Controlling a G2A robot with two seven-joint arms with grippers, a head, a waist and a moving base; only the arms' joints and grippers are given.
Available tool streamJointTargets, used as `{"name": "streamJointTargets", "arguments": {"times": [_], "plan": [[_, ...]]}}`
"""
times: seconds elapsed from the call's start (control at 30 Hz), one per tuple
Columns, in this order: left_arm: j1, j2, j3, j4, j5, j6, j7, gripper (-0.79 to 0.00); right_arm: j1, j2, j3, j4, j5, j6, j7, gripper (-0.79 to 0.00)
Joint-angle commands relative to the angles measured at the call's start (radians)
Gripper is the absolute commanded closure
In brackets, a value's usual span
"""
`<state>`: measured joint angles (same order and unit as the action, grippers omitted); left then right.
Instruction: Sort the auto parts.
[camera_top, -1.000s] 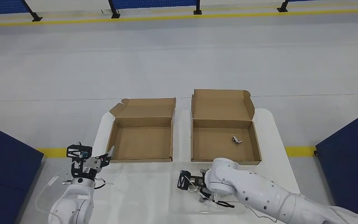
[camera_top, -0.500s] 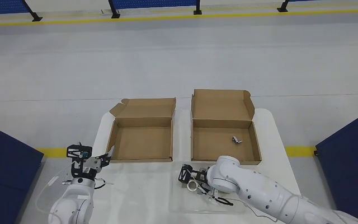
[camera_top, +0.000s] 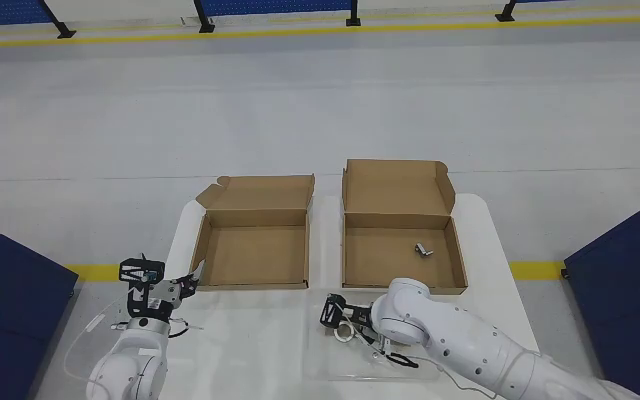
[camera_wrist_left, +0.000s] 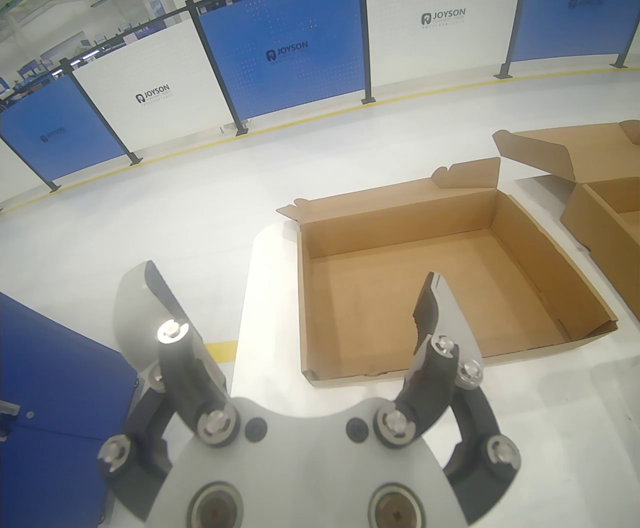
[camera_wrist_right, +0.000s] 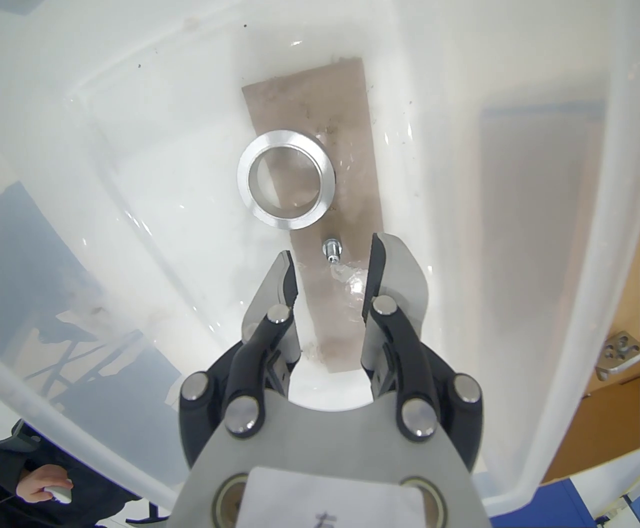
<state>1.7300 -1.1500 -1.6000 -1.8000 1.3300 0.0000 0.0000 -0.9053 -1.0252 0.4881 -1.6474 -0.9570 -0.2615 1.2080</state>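
Observation:
My right gripper (camera_wrist_right: 331, 260) hangs open inside a clear plastic bin (camera_wrist_right: 565, 250), just above its floor. A silver metal ring (camera_wrist_right: 285, 179) lies on a brown strip (camera_wrist_right: 320, 150) beyond the fingertips. A small silver bolt (camera_wrist_right: 331, 248) lies between the tips. From above, the right gripper (camera_top: 335, 318) sits at the bin (camera_top: 330, 372) near the table's front, with the ring (camera_top: 344, 334) beside it. A small grey bracket (camera_top: 425, 250) lies in the right cardboard box (camera_top: 403, 215). My left gripper (camera_wrist_left: 295, 295) is open and holds nothing, at the table's front left, facing the left cardboard box (camera_wrist_left: 545, 250).
The two open cardboard boxes stand side by side at the back of the white table (camera_top: 250, 320), the left one (camera_top: 255, 208) with nothing in it. The left gripper (camera_top: 160, 290) hovers off the table's left corner. Blue panels (camera_wrist_left: 280, 55) fence the floor beyond.
The right gripper has shifted slightly to the right along the bin. The left arm has stayed where it was.

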Motion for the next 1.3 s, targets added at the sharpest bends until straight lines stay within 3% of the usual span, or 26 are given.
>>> {"name": "streamJointTargets", "arguments": {"times": [0.0, 0.5, 0.6, 0.63, 0.83, 1.07, 1.27], "plan": [[0.000, 0.000, 0.000, 0.000, 0.000, 0.000, 0.000, -0.785, -0.002, -0.002, 0.002, 0.007, 0.000, -0.004, -0.003, -0.292], [0.000, 0.000, 0.000, 0.000, 0.000, 0.000, 0.000, -0.785, -0.020, -0.015, 0.023, 0.036, -0.010, -0.023, -0.023, -0.163], [0.000, 0.000, 0.000, 0.000, 0.000, 0.000, 0.000, -0.785, -0.022, -0.018, 0.026, 0.044, -0.008, -0.028, -0.026, -0.095], [0.000, 0.000, 0.000, 0.000, 0.000, 0.000, 0.000, -0.785, -0.022, -0.019, 0.027, 0.046, -0.009, -0.030, -0.026, -0.006], [0.000, 0.000, 0.000, 0.000, 0.000, 0.000, 0.000, -0.785, -0.031, -0.017, 0.046, 0.019, -0.022, -0.027, -0.003, 0.000], [0.000, 0.000, 0.000, 0.000, 0.000, 0.000, 0.000, -0.785, -0.082, 0.019, 0.120, -0.112, -0.011, -0.041, 0.092, 0.000], [0.000, 0.000, 0.000, 0.000, 0.000, 0.000, 0.000, -0.785, -0.085, 0.021, 0.124, -0.118, -0.009, -0.043, 0.097, 0.000]]}}
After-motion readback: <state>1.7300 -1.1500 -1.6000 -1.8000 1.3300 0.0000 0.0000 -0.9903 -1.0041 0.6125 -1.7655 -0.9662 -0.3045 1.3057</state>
